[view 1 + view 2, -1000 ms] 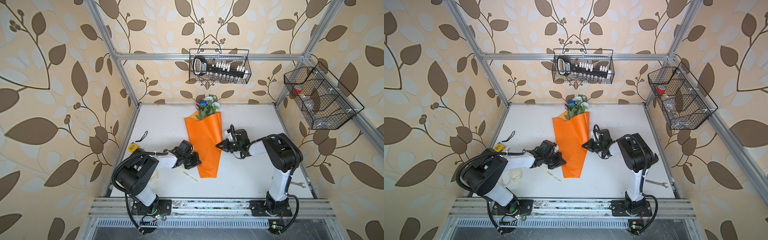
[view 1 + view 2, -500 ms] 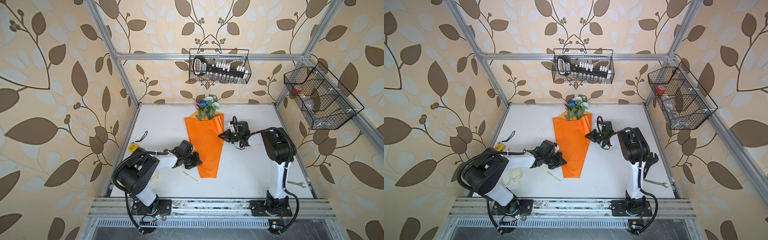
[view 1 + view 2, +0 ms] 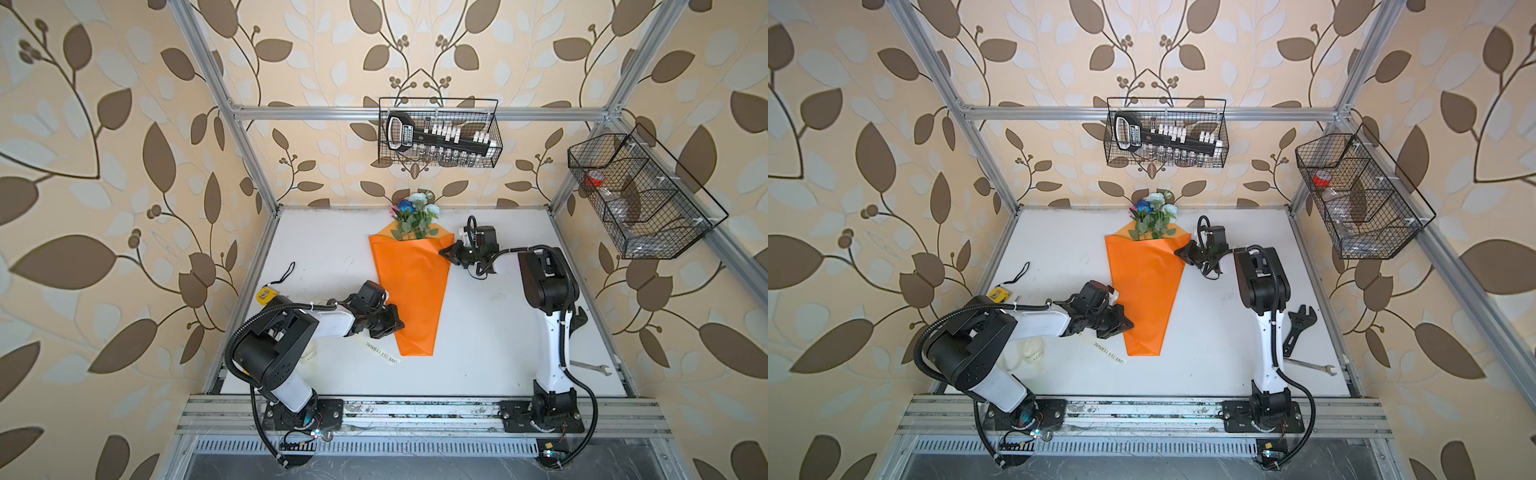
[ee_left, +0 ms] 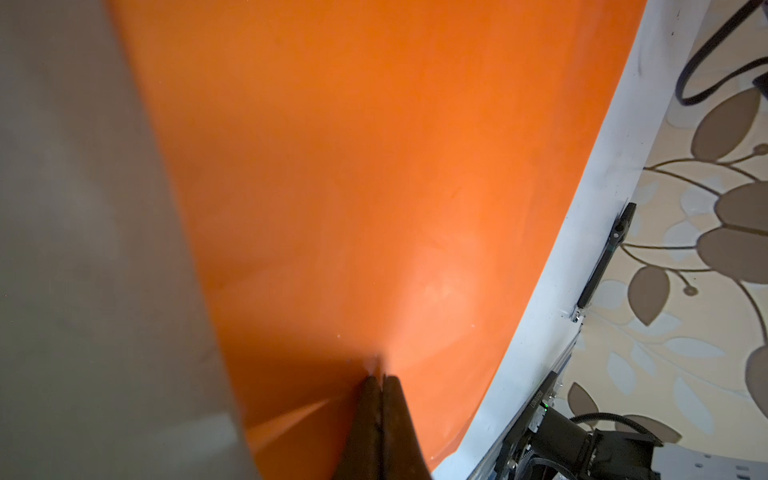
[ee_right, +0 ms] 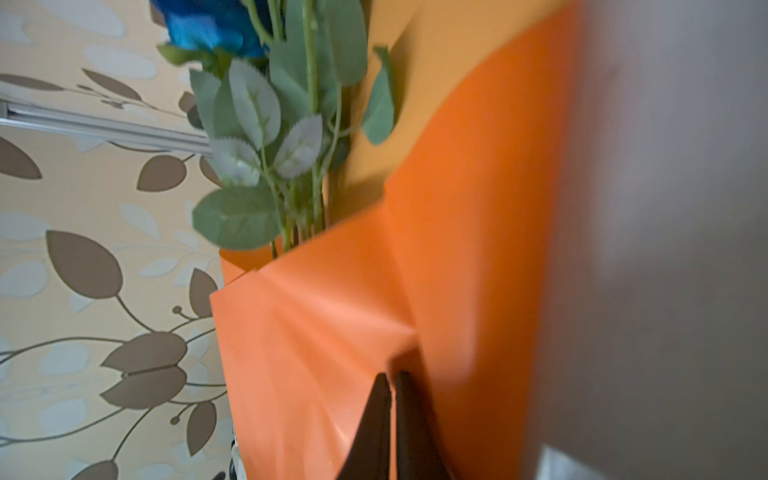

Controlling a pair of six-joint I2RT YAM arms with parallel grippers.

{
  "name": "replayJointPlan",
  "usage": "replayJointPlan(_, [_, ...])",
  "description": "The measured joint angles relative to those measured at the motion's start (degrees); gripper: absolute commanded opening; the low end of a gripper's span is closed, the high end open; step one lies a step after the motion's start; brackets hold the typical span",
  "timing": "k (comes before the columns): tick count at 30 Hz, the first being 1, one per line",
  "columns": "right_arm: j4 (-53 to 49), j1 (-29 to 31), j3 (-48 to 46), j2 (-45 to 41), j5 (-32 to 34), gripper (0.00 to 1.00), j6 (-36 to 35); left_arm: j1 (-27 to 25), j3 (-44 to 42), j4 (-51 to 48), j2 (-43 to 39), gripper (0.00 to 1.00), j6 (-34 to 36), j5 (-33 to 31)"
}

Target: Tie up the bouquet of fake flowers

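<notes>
At 9 o'clock on the desk (image 3: 478,324): small yellow gadget with a black strap (image 3: 266,294), idle, well apart from the work.

Item, 7 o'clock: left end effector (image 3: 398,323), jaws narrow, pinching the lower left edge of the orange wrapping paper (image 3: 409,291). The wrist view shows its fingertips (image 4: 365,411) pressed together on the sheet. Position unchanged over the last second.

Item, just beside it toward 6 o'clock: cream ribbon (image 3: 383,354), lettered, lying loose, round nothing yet.

Item, centre: bouquet of fake flowers (image 3: 415,214), flat on the desk, blooms toward 12 o'clock, cone tip toward 6 o'clock.

Item, 1 o'clock of the cone: right end effector (image 3: 444,252), jaws narrow, gripping the paper's upper right corner. Change: a second ago it sat lower along the right edge. It has travelled toward 12 o'clock, and the wrap's top now spreads wider. Reading: the wrap is still being arranged and tying has not begun.

Item, 4 o'clock: spanner (image 3: 590,368), near the front rail.

Room: bare desk on both sides of the cone. Blooms lie close to the back wall, so there is little margin toward 12 o'clock. The ribbon runs partly beneath the left arm.
</notes>
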Motion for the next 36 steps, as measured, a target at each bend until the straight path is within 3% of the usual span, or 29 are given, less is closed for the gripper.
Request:
replayJointPlan(12, [-2.0, -4.1, 15.4, 8.6, 0.6, 0.10, 5.1, 0.0, -0.4, -1.8, -1.2, 0.01, 0.1, 0.5])
replayJointPlan(20, [-8.2, -4.9, 14.5, 4.0, 3.1, 0.24, 1.8, 0.0, 1.7, -10.6, -7.5, 0.49, 3.1, -1.6])
replayJointPlan(26, [-9.9, -4.9, 2.3, -13.0, 6.3, 0.31, -3.3, 0.8, 12.2, -20.3, -17.0, 0.76, 9.5, -8.8])
replayJointPlan(31, [-8.7, -4.2, -11.5, -25.9, 9.4, 0.43, -5.8, 8.7, 19.1, -23.8, -15.9, 0.98, 14.0, -12.9])
replayJointPlan(36, [-8.8, -0.6, -24.8, -30.9, 12.1, 0.49, -6.4, 15.0, 21.9, -23.8, -4.5, 0.99, 16.5, -12.7])
